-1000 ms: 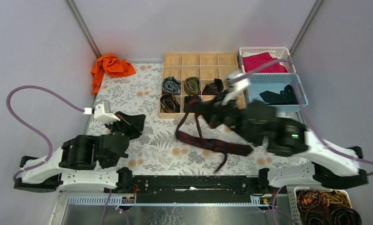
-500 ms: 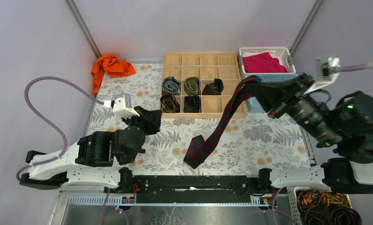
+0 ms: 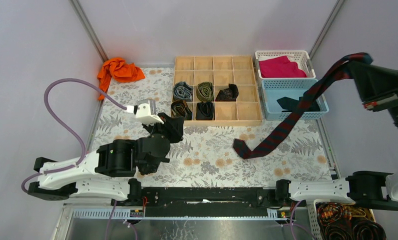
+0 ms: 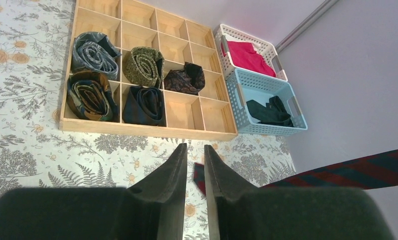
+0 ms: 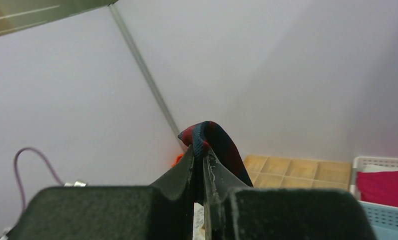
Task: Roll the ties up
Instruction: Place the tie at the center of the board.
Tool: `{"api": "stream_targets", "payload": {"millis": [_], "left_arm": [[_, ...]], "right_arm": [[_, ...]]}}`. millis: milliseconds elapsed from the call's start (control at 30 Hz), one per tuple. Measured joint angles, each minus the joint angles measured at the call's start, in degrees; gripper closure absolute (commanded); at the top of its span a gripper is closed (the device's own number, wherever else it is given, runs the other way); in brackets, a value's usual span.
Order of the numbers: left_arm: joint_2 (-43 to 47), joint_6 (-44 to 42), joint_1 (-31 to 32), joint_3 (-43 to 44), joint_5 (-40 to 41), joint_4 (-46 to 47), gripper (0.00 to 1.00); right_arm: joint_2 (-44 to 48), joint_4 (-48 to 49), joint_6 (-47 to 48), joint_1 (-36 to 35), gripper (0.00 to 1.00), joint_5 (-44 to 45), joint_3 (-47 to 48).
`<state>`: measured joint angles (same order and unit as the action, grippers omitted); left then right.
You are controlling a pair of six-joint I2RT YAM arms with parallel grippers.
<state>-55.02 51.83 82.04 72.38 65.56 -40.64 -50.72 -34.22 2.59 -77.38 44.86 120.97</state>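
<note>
Navy fabric with red diagonal stripes is what your right gripper (image 5: 202,152) has clamped: the long striped necktie (image 3: 287,125) is pinched at a fold between closed fingers, as the right wrist view shows plainly. That arm holds it high at the right of the scene. From there the strip slants down to the floral-printed table mat (image 3: 136,100). Its lower end lies near the middle of the mat, in front of the wooden grid organiser (image 3: 218,121). No coil has been started on it.

Your left gripper (image 4: 195,150) has its fingers slightly apart with nothing between them. It hovers over the mat near the organiser's left front corner, well apart from the hanging tie.

For progress, count five coils already in compartments. In the second row from the front are a grey-blue coil (image 4: 92,47), an olive coil (image 4: 144,65) and a dark patterned coil (image 4: 186,79). In the front row are a brown coil (image 4: 89,95) and a black coil (image 4: 144,104). Eleven compartments hold nothing.

What is left, as far as you can see, is the striped necktie and a loose black tie (image 4: 269,111) lying in the pale blue plastic basket (image 4: 272,129). By my reckoning you are well past halfway. The striped one probably needs laying flat on the mat before either hand can begin the roll.
</note>
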Motion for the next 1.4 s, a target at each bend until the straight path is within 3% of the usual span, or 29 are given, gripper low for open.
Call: {"api": "stream_targets", "payload": {"millis": [333, 467, 733, 1000, 1033, 1067, 1167, 1233, 1300, 1400], "left_arm": [[-1.7, -3.0, 0.0, 1.7, 0.0, 2.8, 0.71], [-0.7, -3.7, -0.2, 1.6, 0.0, 3.6, 0.71], [6.9, -2.5, -0.3, -3.7, 0.0, 3.3, 0.72], [16.0, 3.2, -0.3, -5.5, 0.9, -3.6, 0.76], [16.9, 4.4, -0.3, -5.5, 1.2, -5.3, 0.76], [18.0, 5.8, -0.3, -5.5, 1.6, -7.4, 0.76], [20.6, 8.3, -0.3, -5.5, 2.3, -11.7, 0.76], [21.7, 9.2, -0.3, -5.3, 2.8, -13.7, 0.76], [21.9, 10.2, -0.3, -4.7, 3.3, -15.8, 0.76], [21.2, 11.1, -0.3, -4.0, 4.1, -17.8, 0.75]], "right_arm": [[-3.2, 8.0, 14.5, 0.5, 0.95, 8.5, 9.0], [-5.7, 11.7, 18.5, 0.5, 0.95, 10.2, 8.5], [-17.7, 14.4, 16.9, 0.6, 0.95, 10.5, -5.6], [-32.9, 14.1, 5.6, 0.8, 0.94, -0.2, -25.4], [-33.7, 14.5, 3.8, 0.8, 0.91, -1.9, -28.3], [-34.4, 15.1, 1.7, 0.8, 0.8, -4.0, -31.4], [-36.4, 17.7, -3.0, 0.9, 0.35, -8.4, -36.8], [-38.2, 19.4, -5.8, 0.9, 0.22, -10.6, -38.8], [-39.3, 21.7, -7.1, 0.9, 0.14, -11.4, -40.6], [-39.3, 24.2, -8.0, 1.0, 0.14, -10.6, -43.0]]}}
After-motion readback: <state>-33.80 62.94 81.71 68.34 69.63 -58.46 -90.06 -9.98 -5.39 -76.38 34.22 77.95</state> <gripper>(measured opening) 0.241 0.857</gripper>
